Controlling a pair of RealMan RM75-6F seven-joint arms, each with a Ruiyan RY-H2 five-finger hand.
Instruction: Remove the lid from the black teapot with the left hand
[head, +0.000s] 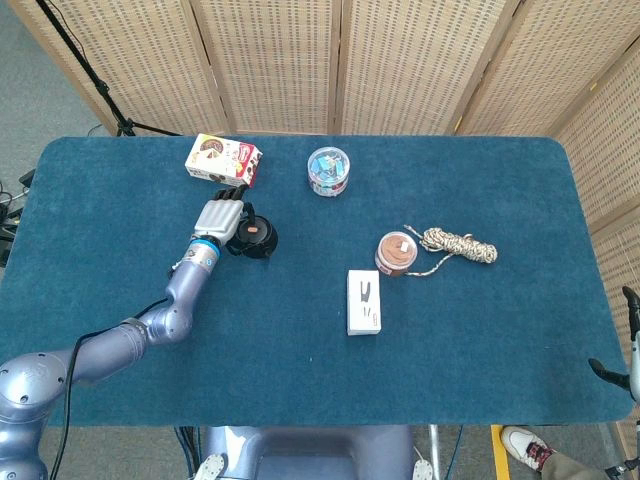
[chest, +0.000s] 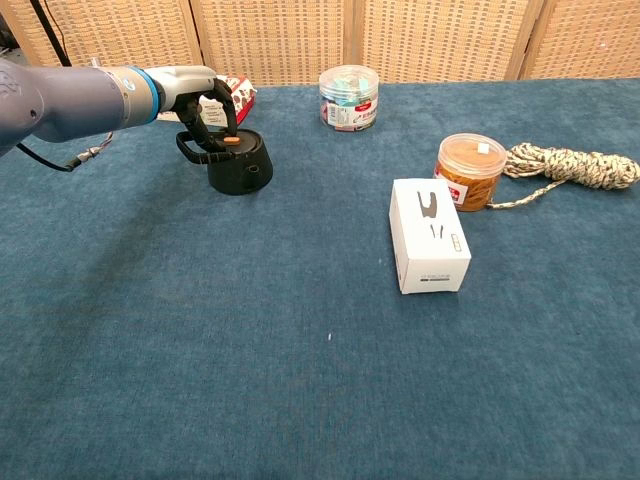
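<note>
The black teapot (head: 260, 240) (chest: 240, 168) stands upright on the blue table's left half, its lid seated with an orange knob (head: 254, 231) (chest: 232, 141) on top. My left hand (head: 222, 215) (chest: 205, 100) hovers at the pot's left side, over the handle. Its fingers curl down to the lid's edge just beside the knob, and nothing is lifted. The knob shows fully between the fingers and the pot's right side. My right hand (head: 622, 360) shows only as a sliver at the head view's lower right edge, fingers apart and empty.
A snack box (head: 222, 160) (chest: 232, 95) lies just behind the left hand. A clear jar (head: 328, 171) (chest: 349, 97) stands at the back centre. A brown jar (head: 397, 253) (chest: 469, 170), a coiled rope (head: 458, 243) (chest: 570, 165) and a white box (head: 364, 301) (chest: 429, 235) lie to the right.
</note>
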